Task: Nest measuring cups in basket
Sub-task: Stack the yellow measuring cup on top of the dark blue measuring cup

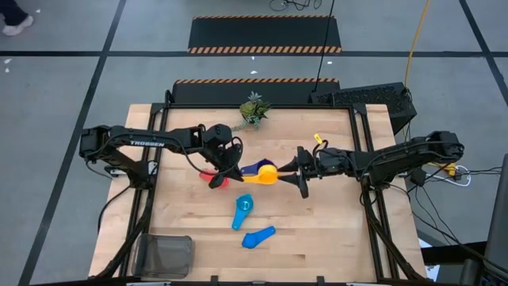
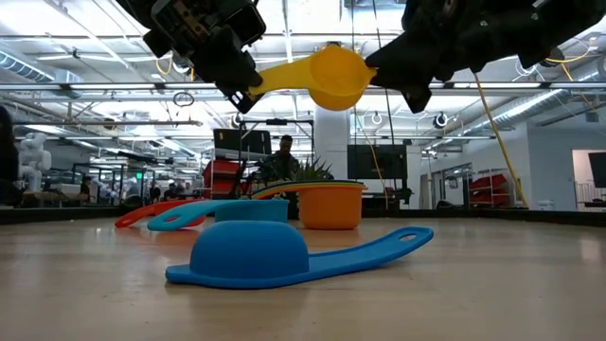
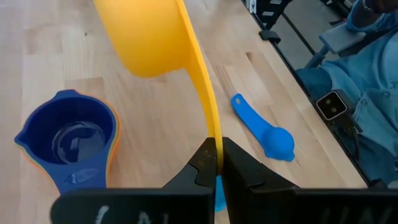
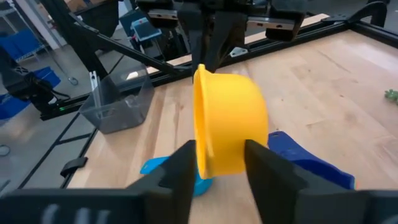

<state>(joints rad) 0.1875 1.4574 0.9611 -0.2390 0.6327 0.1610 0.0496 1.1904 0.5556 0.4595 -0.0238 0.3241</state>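
Yellow cup [image 1: 268, 174] hanging mid-air, my left claw [image 3: 217, 163] pinching its handle | right claw [image 4: 217, 163] spread around the bowl | basket [image 1: 165, 256] holding nothing, basically everything's left

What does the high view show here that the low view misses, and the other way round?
Only the high view shows the basket at the table's near left corner, the plant's place at the far edge, and which arm is which. Only the low view shows the yellow cup held well above the table, with the blue cup lying mouth-down in front. Both show the left pincer shut on the yellow cup's handle and the right pincer open at its bowl.
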